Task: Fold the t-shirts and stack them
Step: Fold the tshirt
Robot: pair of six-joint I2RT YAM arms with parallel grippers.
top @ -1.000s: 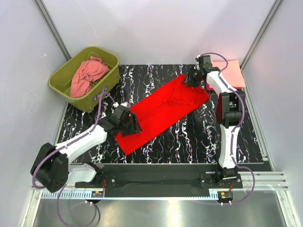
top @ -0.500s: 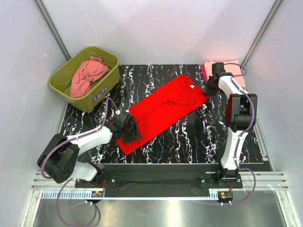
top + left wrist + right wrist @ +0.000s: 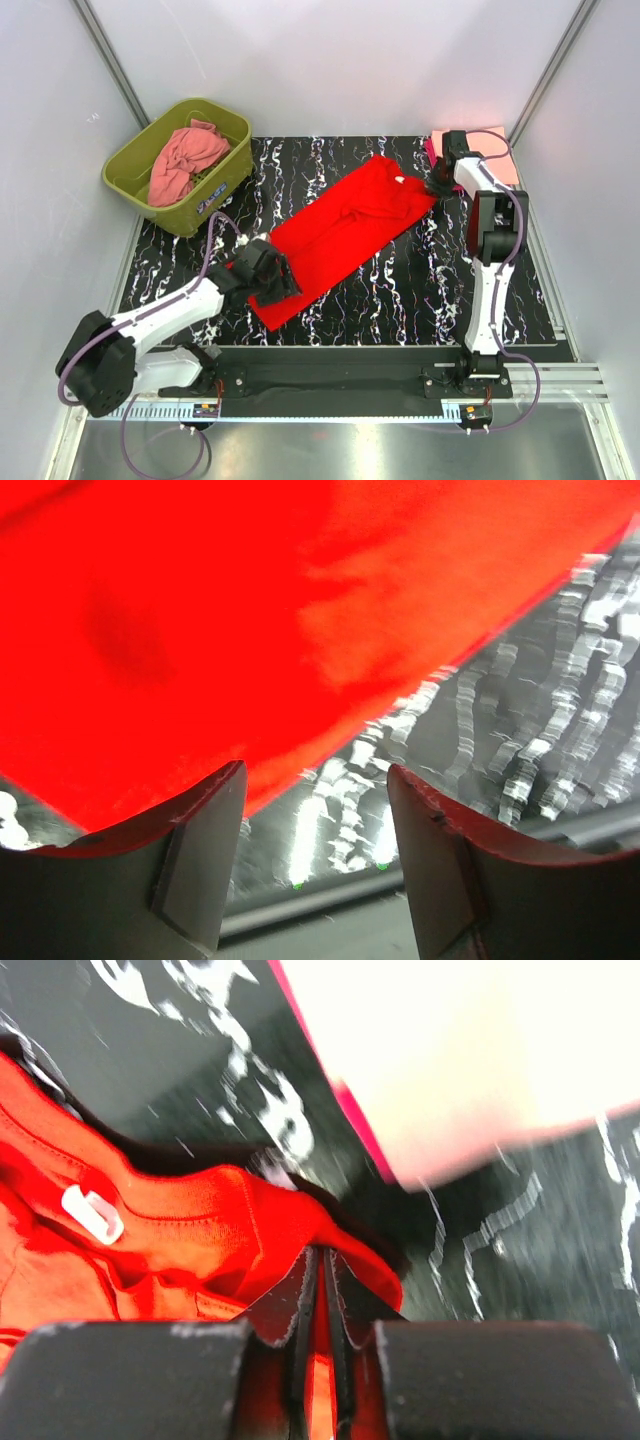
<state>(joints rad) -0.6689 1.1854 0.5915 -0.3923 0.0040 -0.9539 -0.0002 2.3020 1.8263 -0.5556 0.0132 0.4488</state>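
- The red t-shirt point(image 3: 345, 230) lies spread in a slanting band across the middle of the black marbled mat point(image 3: 400, 290), running from lower left to upper right.
- The left gripper point(image 3: 268, 278) sits at the shirt's lower-left end. In the wrist view its fingers stand apart, with the red hem just ahead of the gap.
- The right gripper point(image 3: 440, 183) is at the upper-right end by the collar, its fingers pinched together on a fold of red cloth.
- The pale peach t-shirt point(image 3: 490, 150) lies folded in the upper-right corner, just beside that pincer.
- The salmon-pink t-shirt point(image 3: 185, 160) lies crumpled in the olive-green tub point(image 3: 130, 165) at upper left.
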